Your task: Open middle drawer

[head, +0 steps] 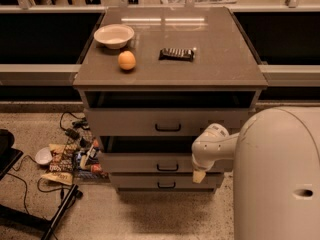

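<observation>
Three grey drawers stack in the cabinet; the middle drawer [135, 163] lies between the taller top drawer [120, 123] and the shorter bottom drawer [135, 181], its front a little forward with a dark gap above it; its black handle [167, 167] sits at centre; the end effector [199, 176] hangs off to the right, near the seam of the middle and bottom fronts, apart from the handle; whether it is released or clenched I cannot tell; the main risk is catching the wrong pull, since the three handles lie close one above another; an off-centre tug could skew and jam the drawer; a jolt could roll the orange [127, 60] across the tabletop [220, 64].
</observation>
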`<state>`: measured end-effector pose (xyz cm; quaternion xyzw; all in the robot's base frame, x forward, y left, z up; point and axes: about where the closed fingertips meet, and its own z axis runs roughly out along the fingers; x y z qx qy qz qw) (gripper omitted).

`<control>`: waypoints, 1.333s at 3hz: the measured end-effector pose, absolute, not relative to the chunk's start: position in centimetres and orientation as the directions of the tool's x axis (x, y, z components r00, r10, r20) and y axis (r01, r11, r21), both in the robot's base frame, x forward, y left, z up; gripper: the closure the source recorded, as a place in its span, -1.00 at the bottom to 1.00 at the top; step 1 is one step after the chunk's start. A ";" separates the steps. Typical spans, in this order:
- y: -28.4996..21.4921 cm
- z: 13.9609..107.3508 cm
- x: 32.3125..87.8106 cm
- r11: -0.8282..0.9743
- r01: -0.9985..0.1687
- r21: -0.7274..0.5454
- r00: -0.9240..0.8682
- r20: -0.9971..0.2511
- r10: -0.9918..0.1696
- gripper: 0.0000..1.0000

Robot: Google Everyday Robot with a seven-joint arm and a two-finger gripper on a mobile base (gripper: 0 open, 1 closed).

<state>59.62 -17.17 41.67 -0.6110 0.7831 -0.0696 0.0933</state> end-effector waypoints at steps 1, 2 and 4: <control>-17.2 41.6 59.6 0.244 -0.944 -0.222 -0.236 -0.061 -0.970 -1.00; -17.2 41.6 59.6 0.243 -0.944 -0.221 -0.236 -0.060 -0.970 -1.00; -16.6 41.5 55.5 0.240 -0.964 -0.116 -0.239 -0.021 -0.971 0.00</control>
